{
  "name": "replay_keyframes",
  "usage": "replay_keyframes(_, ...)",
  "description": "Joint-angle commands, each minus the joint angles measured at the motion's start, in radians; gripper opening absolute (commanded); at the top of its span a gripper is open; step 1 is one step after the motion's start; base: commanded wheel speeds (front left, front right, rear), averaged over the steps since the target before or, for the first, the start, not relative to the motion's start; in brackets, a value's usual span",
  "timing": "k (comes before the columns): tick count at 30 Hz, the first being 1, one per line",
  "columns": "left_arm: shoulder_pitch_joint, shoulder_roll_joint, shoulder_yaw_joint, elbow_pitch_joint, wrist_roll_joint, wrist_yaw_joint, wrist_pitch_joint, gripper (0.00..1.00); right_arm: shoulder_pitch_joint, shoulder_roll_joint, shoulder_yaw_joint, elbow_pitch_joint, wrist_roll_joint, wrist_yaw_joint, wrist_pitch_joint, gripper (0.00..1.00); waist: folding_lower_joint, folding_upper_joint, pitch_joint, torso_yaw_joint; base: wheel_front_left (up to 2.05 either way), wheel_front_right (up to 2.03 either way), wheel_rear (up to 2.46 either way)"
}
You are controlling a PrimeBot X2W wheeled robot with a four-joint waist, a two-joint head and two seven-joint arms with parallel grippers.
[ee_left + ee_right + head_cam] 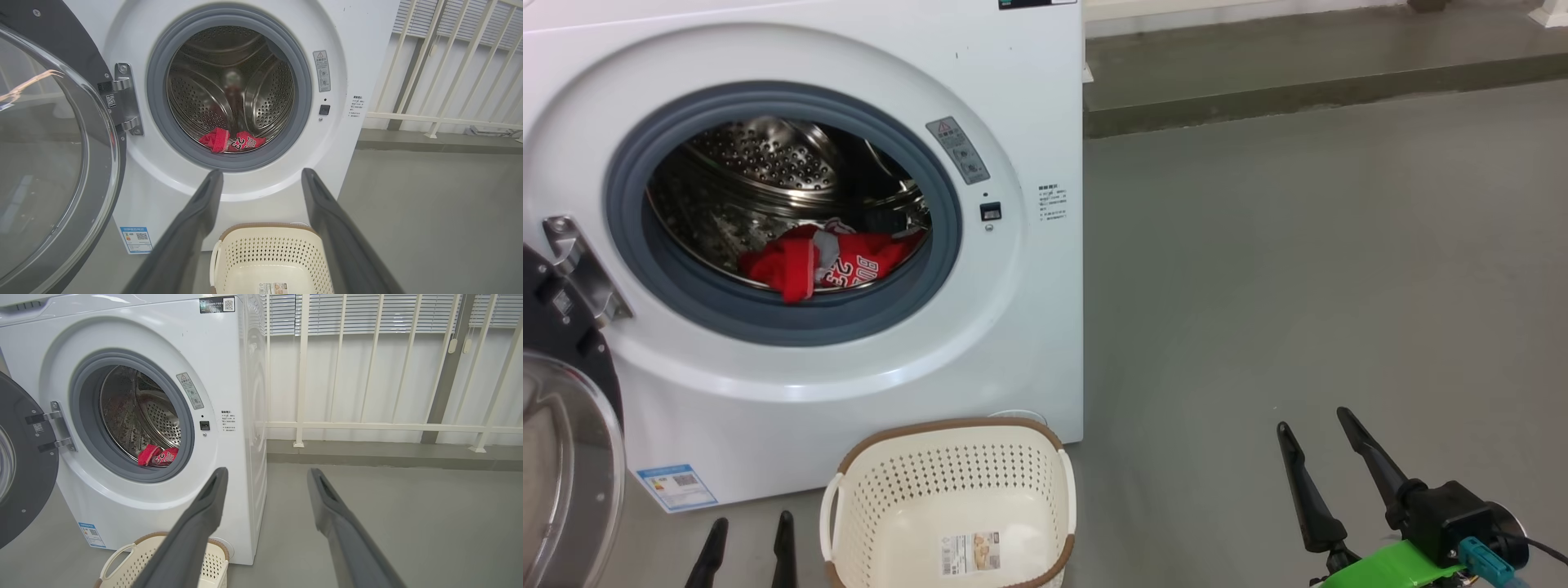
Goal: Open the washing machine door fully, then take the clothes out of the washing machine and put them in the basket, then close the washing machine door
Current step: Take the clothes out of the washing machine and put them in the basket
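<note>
The white washing machine stands with its door swung out to the left on its hinge. Red clothes with white lettering lie at the drum's front bottom, also seen as clothes and clothes. The cream basket sits on the floor in front of the machine, holding only a sticker. My left gripper is open beside the basket's left side, low before the machine. My right gripper is open over bare floor, well right of the machine. Nothing is between either pair of fingers.
Grey floor stretches to the right of the machine. A raised concrete step runs along the back, with a white railing above it. The open door fills the space left of the drum opening.
</note>
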Motion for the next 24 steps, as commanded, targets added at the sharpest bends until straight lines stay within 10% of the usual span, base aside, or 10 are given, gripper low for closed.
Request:
replay_keyframes(1,-0.036,0.017,0.033,-0.023,0.004,0.008,-0.011,1.00,-0.030,-0.004,0.023,-0.021,0.004,0.007,-0.006,1.00,0.0000,0.0000,0.003,0.000,1.27,-1.27,0.00)
replay_keyframes(24,-0.035,0.014,0.034,-0.031,-0.014,-0.005,-0.013,1.00,-0.039,-0.004,0.024,-0.008,0.013,0.007,-0.006,1.00,0.0000,0.0000,0.005,-0.009,1.27,-1.27,0.00)
